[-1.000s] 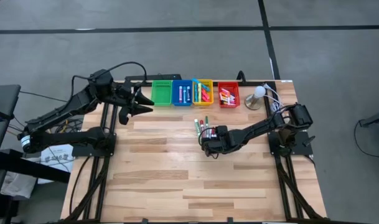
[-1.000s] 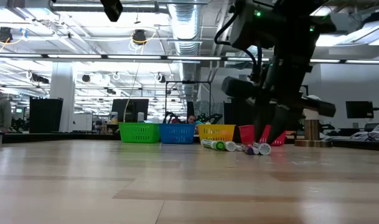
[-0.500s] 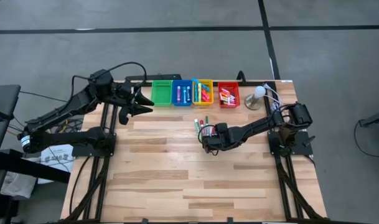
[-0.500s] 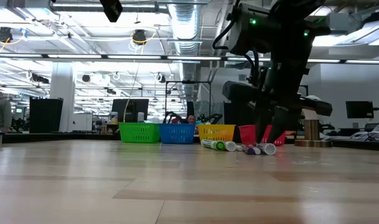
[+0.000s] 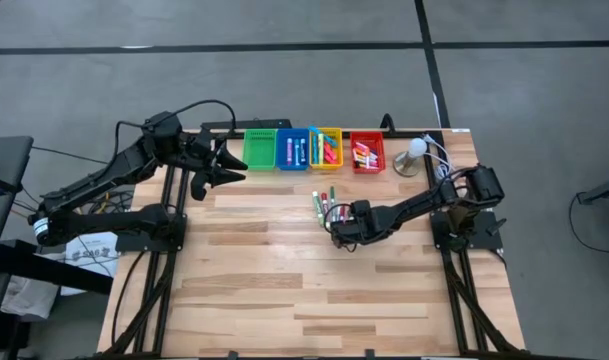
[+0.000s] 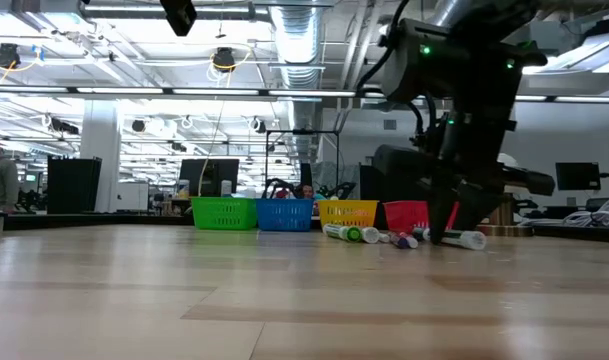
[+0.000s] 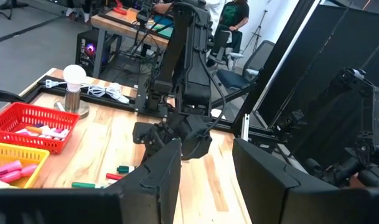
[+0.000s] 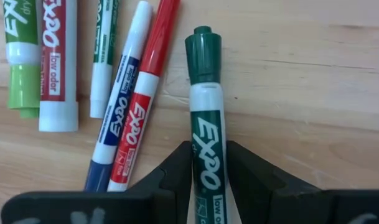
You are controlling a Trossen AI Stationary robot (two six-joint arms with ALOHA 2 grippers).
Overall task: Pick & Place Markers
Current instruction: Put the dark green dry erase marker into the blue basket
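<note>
A: What does the right gripper (image 8: 208,180) hold?
B: Its jaws are closed on a dark green marker (image 8: 205,124), low over the table (image 5: 284,290) near the middle, just beside the loose markers (image 8: 124,93).
A: And the left gripper (image 5: 224,165)?
B: It waits near the green bin (image 5: 260,149) with its fingers partly apart, holding nothing. More markers lie in the blue, yellow and red bins (image 5: 367,153).

The word "EXPO" can be read on the dark green marker (image 8: 205,134), with "low odor" lower down. "EXPO" also shows on the red marker (image 8: 135,121), the blue marker (image 8: 117,121) and the light green marker (image 8: 20,37). The wide red-labelled marker (image 8: 54,56) at ten o'clock says "EXPO" and "low odor".
</note>
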